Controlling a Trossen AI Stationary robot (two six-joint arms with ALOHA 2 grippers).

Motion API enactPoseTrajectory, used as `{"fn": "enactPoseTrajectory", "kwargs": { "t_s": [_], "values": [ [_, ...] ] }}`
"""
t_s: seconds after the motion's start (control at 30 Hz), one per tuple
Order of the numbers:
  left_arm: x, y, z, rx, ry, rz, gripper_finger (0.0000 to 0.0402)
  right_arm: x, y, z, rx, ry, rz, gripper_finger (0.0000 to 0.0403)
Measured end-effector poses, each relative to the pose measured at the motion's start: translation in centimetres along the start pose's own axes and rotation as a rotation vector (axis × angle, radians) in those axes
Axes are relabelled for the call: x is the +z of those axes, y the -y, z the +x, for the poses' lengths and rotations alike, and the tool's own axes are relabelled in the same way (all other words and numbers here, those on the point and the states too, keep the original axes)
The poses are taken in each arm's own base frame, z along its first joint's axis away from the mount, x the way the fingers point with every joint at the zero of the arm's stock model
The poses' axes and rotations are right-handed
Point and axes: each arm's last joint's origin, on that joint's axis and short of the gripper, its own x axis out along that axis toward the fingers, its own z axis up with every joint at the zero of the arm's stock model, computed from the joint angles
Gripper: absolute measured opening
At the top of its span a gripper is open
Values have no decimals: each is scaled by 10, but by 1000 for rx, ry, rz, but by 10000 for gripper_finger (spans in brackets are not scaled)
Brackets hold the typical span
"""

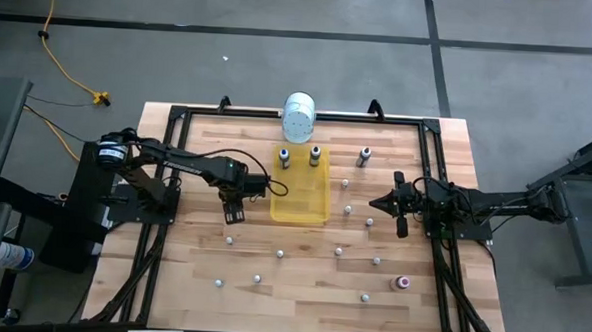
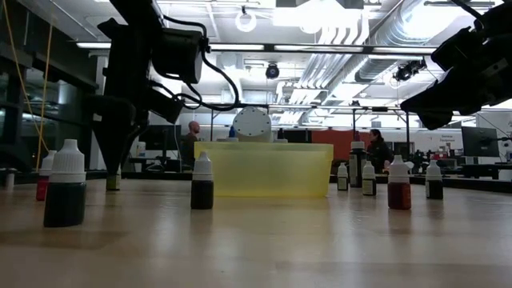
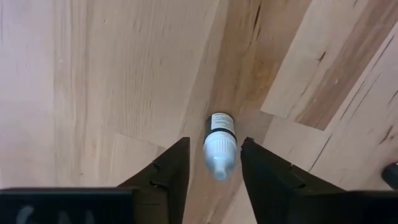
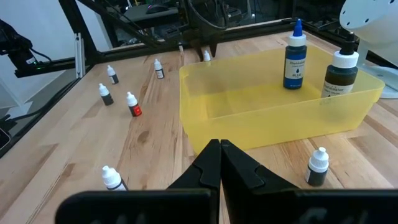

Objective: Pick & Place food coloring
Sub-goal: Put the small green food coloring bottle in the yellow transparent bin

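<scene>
My left gripper [image 3: 214, 171] is open and points down just left of the yellow tray [image 1: 300, 191]. Its fingers stand on either side of a tiny white-capped food coloring bottle [image 3: 219, 146] that stands upright on the wood, with narrow gaps showing. In the low view this gripper [image 2: 112, 156] hangs over the same bottle [image 2: 113, 181]. My right gripper [image 4: 219, 155] is shut and hovers right of the tray [image 4: 280, 106], pointing toward it. Two taller bottles stand in the tray, a blue one [image 4: 295, 59] and a dark one [image 4: 341, 71]. Several tiny bottles [image 1: 338, 251] stand scattered on the table.
A large white cylindrical container [image 1: 298, 116] stands at the far edge behind the tray. One taller bottle [image 1: 363, 156] stands on the table right of the tray. A reddish bottle [image 1: 403, 283] lies near the right front. A black frame [image 1: 178, 116] rims the table.
</scene>
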Motion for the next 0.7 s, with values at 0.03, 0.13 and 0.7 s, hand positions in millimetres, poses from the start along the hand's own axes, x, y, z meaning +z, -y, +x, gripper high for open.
{"fn": "enactPoseTrajectory", "kwargs": {
  "t_s": [0.03, 0.13, 0.7],
  "values": [
    [0, 0, 0, 0, 0, 0, 123, 0, 0, 0, 0, 0, 0, 0],
    [0, 0, 0, 0, -1, 0, 106, 0, 0, 0, 0, 0, 0, 0],
    [4, 1, -16, -30, -24, 69, 42, 0, 0, 0, 0, 0, 0, 0]
  ]
}}
